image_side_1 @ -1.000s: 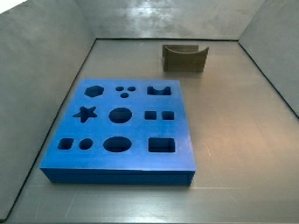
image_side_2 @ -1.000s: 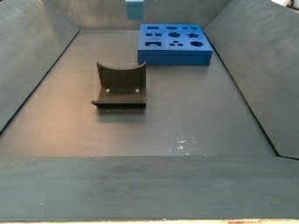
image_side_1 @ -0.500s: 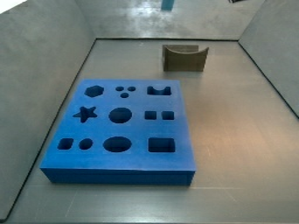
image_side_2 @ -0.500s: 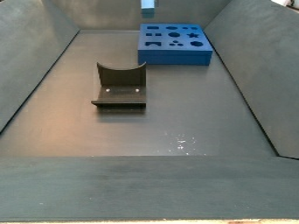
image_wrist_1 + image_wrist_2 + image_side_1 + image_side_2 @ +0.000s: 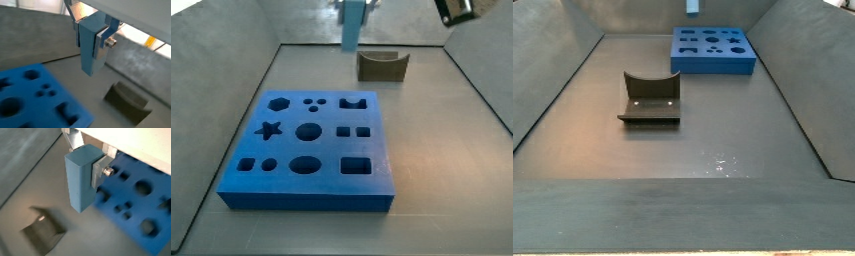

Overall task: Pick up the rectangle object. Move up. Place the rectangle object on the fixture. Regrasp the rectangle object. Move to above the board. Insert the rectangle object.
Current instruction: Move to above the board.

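My gripper (image 5: 90, 37) is shut on the rectangle object (image 5: 92, 47), a pale blue block hanging upright between the silver fingers (image 5: 104, 41), high above the floor. Both wrist views show the grip (image 5: 85, 165) on the block's upper part (image 5: 80, 178). In a side view the block (image 5: 352, 25) hangs at the top edge, just left of the fixture (image 5: 382, 66). The board (image 5: 311, 150), bright blue with dark shaped holes, lies flat nearer the front. Another side view shows only the block's lower tip (image 5: 691, 6) above the board (image 5: 714, 48); the fixture (image 5: 649, 98) stands apart.
Grey sloping walls (image 5: 225, 110) enclose the floor on all sides. A dark part of the rig (image 5: 454, 10) shows at the top right corner. Bare grey floor (image 5: 714, 150) lies between the fixture and the near wall.
The held block has travelled from the fixture's side toward the board. In one side view it has come down into the picture from the top edge.
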{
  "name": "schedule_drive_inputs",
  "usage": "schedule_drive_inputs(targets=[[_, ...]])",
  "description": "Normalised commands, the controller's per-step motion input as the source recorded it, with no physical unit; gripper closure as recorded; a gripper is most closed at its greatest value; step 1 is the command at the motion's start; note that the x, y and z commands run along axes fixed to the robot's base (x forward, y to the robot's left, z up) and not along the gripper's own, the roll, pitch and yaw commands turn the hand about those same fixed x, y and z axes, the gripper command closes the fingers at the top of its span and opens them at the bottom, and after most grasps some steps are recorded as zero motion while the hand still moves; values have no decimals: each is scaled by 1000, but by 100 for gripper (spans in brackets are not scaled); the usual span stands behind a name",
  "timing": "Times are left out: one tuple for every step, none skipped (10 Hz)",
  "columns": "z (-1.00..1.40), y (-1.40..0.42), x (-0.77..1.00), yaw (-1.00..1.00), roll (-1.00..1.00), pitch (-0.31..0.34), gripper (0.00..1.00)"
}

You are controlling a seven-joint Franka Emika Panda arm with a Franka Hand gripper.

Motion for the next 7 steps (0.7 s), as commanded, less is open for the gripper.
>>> schedule_drive_inputs(targets=[[-75, -433, -129, -40, -1000, 42, 100], [-40, -206, -65, -38, -1000, 44, 100], [-4, -72, -44, -36, -1000, 39, 100], [10, -14, -51, -31, -1000, 28, 100], [14, 26, -68, -27, -1000, 17, 100], [15, 38, -66, -20, -1000, 4, 100], [13, 36, -56, -20, -1000, -6, 100]])
